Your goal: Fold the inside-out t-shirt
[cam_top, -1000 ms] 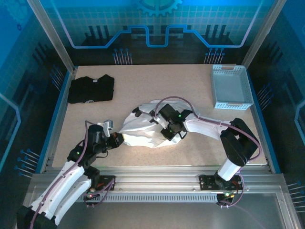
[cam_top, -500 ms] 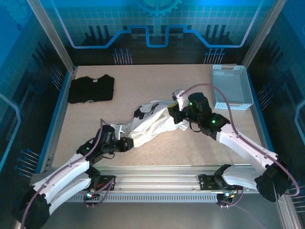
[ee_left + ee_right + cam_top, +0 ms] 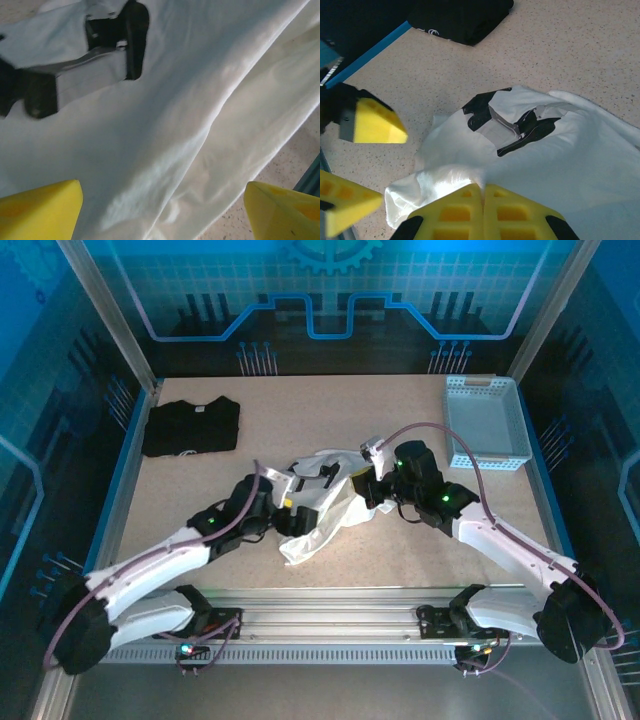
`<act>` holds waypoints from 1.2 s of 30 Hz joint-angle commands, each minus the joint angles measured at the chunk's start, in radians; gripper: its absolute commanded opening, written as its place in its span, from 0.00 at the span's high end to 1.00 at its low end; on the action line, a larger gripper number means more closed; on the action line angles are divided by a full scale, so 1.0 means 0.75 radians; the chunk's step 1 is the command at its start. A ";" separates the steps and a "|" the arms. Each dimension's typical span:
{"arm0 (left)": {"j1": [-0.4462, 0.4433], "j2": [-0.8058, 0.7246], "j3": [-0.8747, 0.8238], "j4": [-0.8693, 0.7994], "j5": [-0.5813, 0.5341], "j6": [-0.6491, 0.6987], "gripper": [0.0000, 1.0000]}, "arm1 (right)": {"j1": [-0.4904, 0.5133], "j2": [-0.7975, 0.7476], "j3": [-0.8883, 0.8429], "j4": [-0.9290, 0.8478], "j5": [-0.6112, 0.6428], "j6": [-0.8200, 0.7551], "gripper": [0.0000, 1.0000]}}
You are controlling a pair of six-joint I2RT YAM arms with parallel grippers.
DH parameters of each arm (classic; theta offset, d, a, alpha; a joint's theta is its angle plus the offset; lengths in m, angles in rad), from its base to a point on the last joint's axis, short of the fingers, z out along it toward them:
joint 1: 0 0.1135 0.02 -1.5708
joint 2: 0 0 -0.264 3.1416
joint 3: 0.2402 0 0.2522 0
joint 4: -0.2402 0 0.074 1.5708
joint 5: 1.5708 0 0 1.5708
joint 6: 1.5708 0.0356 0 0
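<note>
- The inside-out t-shirt (image 3: 322, 502) lies crumpled near the middle of the table (image 3: 300, 410), white, with a dark print (image 3: 520, 132) showing on its upper folds.
- From the left wrist I see its fabric (image 3: 175, 125) spread in soft creases right under the camera.
- My right gripper (image 3: 482, 207) has its yellow fingers pressed tight together, pinching a bunched edge of the shirt. From above it (image 3: 360, 487) sits at the shirt's right side.
- My left gripper (image 3: 160, 212) is released, its two yellow fingertips standing wide apart over the cloth and grasping nothing. From above it (image 3: 286, 512) is at the shirt's left side.
- The black folded t-shirt (image 3: 190, 425) rests in the far left corner, well apart from the white one.
- A pale blue basket (image 3: 487, 423) stands at the far right edge.
</note>
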 commanded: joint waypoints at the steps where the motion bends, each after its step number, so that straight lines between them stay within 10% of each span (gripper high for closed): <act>1: -0.033 0.166 0.110 0.097 0.035 0.119 0.15 | -0.018 -0.009 -0.011 0.037 -0.035 0.021 1.00; 7: -0.039 0.470 0.277 0.191 0.022 0.088 0.43 | -0.023 -0.052 -0.065 0.022 -0.009 0.014 1.00; 10: -0.015 0.587 0.401 0.084 0.080 0.067 0.98 | -0.034 -0.107 -0.100 -0.048 0.145 0.027 1.00; 17: 0.071 0.462 0.493 -0.018 0.652 -0.303 1.00 | 0.142 0.017 0.045 -0.507 1.181 0.059 0.91; 24: 0.079 0.347 0.467 -0.099 0.624 -0.355 1.00 | 0.403 -0.199 -0.111 -0.215 0.987 -0.128 0.56; 36: 0.111 0.325 0.455 -0.108 0.646 -0.381 1.00 | 0.663 -0.338 -0.326 0.052 0.783 -0.161 0.63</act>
